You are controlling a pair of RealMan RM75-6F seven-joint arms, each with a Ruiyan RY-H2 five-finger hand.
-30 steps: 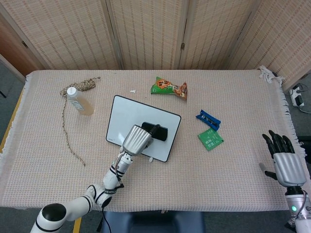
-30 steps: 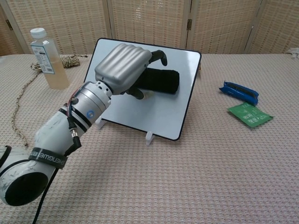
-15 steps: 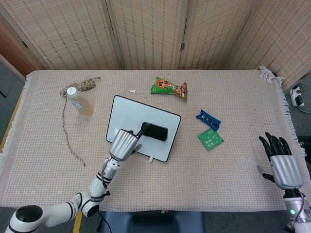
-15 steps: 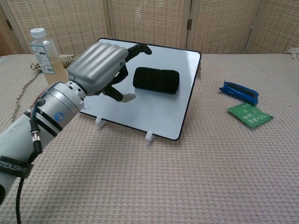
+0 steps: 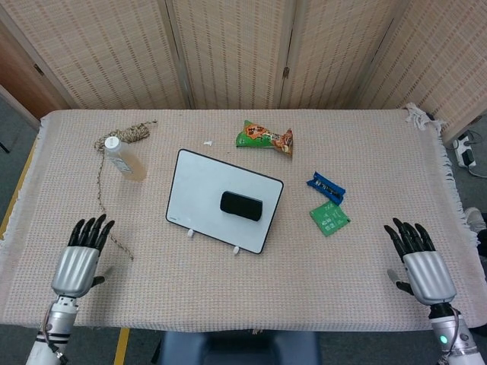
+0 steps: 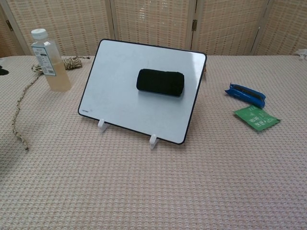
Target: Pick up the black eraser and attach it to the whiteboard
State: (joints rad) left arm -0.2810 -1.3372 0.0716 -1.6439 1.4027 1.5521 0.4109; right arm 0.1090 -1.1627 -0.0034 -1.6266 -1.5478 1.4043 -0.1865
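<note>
Left hand: withdrawn from the whiteboard since half a second ago, when it hovered at the eraser's left end; now at the near left edge of the table, fingers spread and straight, holding nothing. Gone from the chest view except for a dark fingertip at its left edge.

Right hand: at the near right edge of the table, shifted slightly nearer and leftward compared with the earlier frames; fingers apart and extended, holding nothing.

Black eraser: stuck to the face of the whiteboard, right of centre in its upper half, long side horizontal, no hand touching it. Position unchanged from half a second ago.

Whiteboard: black-framed, tilted back on two white feet, mid-table; same place as before.

Bottle: clear plastic, white cap, upright at far left; holds pale yellowish liquid filling most of its body. Label text too small to read.

Twine: coil lying just behind the bottle, a loose strand trailing toward the near left.

Snack packet: green and orange, flat on the table beyond the whiteboard.

Blue packet: right of the whiteboard, lying flat.

Green sachet: just in front of the blue packet, flat.

Table cloth: beige woven, covers the whole table.
</note>
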